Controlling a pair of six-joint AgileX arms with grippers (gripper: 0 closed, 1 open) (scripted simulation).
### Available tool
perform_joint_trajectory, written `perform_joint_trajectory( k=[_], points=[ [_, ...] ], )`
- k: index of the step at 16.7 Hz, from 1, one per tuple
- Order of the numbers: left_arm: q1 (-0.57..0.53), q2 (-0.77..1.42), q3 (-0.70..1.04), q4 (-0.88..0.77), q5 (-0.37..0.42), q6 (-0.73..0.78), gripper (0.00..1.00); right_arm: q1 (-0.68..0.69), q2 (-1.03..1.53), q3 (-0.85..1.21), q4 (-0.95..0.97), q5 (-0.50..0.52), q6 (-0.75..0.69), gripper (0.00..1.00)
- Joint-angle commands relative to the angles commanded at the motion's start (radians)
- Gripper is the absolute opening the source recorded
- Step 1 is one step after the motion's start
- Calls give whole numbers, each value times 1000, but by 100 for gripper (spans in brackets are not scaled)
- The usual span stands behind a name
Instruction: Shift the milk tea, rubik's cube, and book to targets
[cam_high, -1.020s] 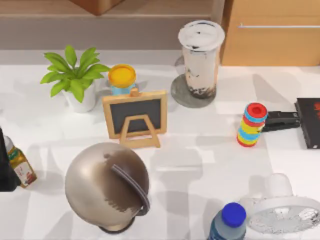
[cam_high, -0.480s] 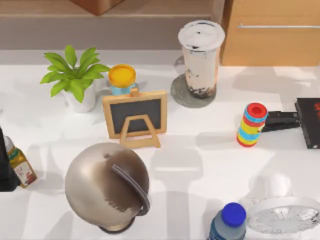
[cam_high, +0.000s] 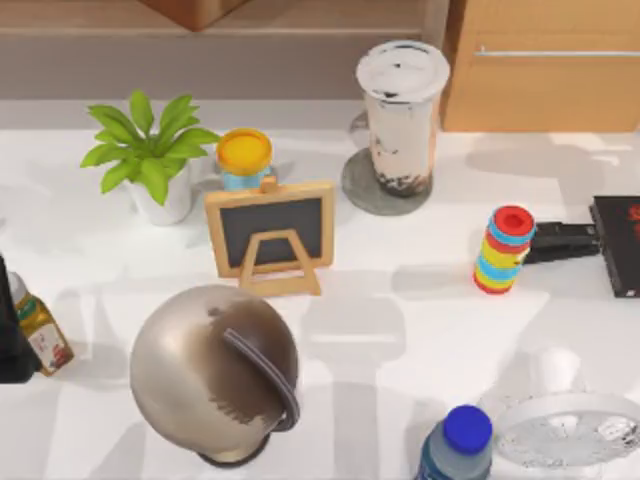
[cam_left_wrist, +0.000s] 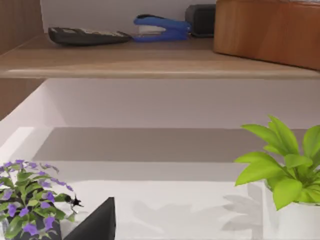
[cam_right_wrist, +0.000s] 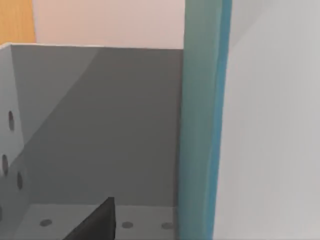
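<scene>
While upright on grey disc (cam_high: 378, 190) at table's (cam_high: 400, 310) far edge, milk tea (cam_high: 401, 115) shows beige drink, dark pearls low down. Bare room between easel (cam_high: 271, 235) and ring stack (cam_high: 503, 250). Black slab (cam_high: 618, 245) at right edge. Teal book (cam_right_wrist: 202, 120) beside grey bin wall (cam_right_wrist: 100, 125). Pincers: cannot tell.

A broad open lane of bench (cam_high: 400, 330) runs down the middle, between the metal globe (cam_high: 215, 372) and easel chalkboard (cam_high: 270, 235) on the left and the coloured ring stack (cam_high: 503, 250) on the right. The blue-capped bottle (cam_high: 456, 447) and white fan (cam_high: 565, 430) crowd the near right corner.
</scene>
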Motion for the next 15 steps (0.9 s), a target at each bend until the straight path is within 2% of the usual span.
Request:
perform_joint_trajectory(
  k=[8, 15],
  points=[
    [0, 0, 0, 0, 0, 0, 100, 14, 65, 99, -34, 15, 0, 100],
    [0, 0, 0, 0, 0, 0, 100, 14, 65, 99, -34, 15, 0, 47]
  ],
)
